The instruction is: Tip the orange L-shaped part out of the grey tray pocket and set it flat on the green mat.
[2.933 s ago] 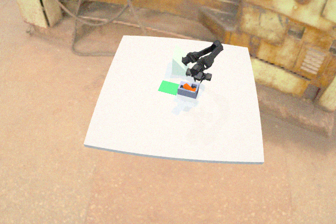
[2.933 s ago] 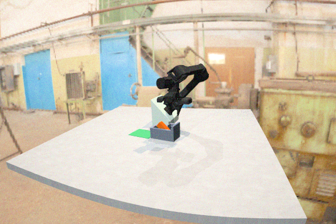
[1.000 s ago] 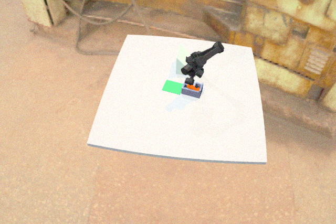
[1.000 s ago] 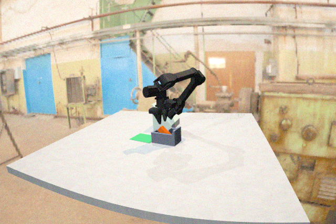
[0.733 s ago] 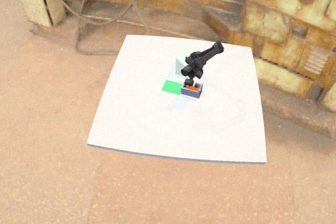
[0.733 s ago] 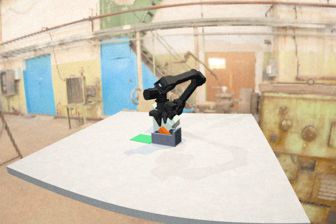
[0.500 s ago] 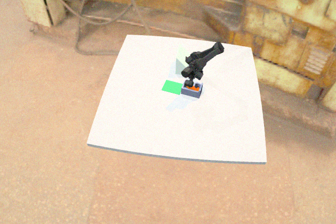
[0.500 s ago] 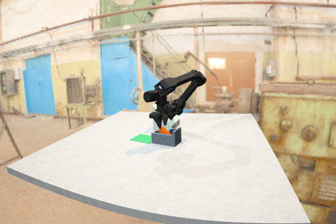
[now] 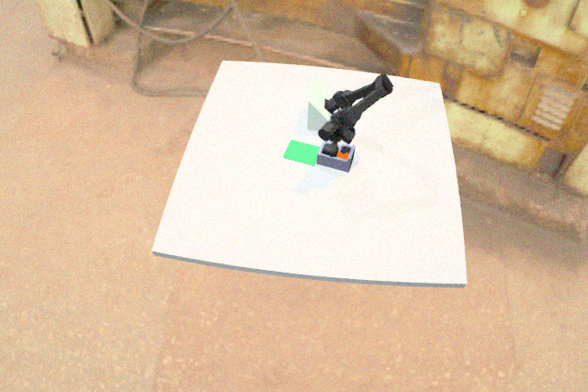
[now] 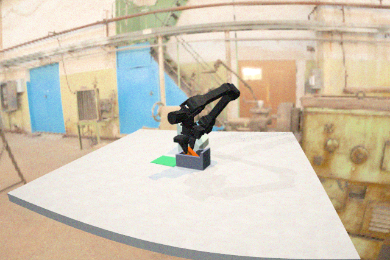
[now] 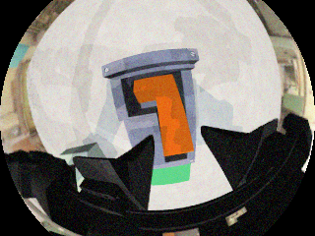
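Observation:
The orange L-shaped part [image 9: 342, 154] [image 10: 191, 151] [image 11: 172, 114] sits tilted in the grey tray [image 9: 334, 162] [image 10: 192, 161] [image 11: 152, 63]. Its straight end is raised out of the pocket on the mat side, and its L-shaped end is down at the far side. My gripper [image 9: 331, 148] [image 10: 187, 144] [image 11: 177, 134] is open and low over the tray. One finger stands on each side of the raised end, and I see no grip on it. The green mat [image 9: 299, 151] [image 10: 163, 161] [image 11: 172, 173] lies flat right beside the tray.
A pale green translucent wedge [image 9: 315, 107] [image 10: 203, 140] stands just behind the tray and mat, close to the arm. The white table top [image 9: 265, 217] [image 10: 125, 194] stretches wide around the tray.

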Controlling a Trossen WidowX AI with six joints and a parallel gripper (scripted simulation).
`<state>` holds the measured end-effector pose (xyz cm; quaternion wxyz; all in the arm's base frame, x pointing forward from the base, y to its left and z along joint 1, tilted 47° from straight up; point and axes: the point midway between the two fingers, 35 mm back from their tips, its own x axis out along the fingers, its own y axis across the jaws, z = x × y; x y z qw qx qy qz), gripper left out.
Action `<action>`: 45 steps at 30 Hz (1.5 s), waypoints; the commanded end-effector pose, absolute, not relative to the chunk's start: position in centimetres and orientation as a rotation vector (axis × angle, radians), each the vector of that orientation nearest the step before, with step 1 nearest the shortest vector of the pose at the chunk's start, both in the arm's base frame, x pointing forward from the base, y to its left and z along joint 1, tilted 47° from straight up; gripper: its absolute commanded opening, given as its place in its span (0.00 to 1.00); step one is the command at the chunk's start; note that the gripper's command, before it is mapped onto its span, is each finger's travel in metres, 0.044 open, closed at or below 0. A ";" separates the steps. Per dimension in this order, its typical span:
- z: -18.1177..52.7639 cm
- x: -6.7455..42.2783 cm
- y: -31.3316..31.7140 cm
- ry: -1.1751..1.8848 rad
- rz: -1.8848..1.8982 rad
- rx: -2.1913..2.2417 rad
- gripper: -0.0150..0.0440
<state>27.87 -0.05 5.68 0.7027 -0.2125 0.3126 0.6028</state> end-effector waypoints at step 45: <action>7.1 27.5 -1.5 0.696 1.343 -0.463 0.25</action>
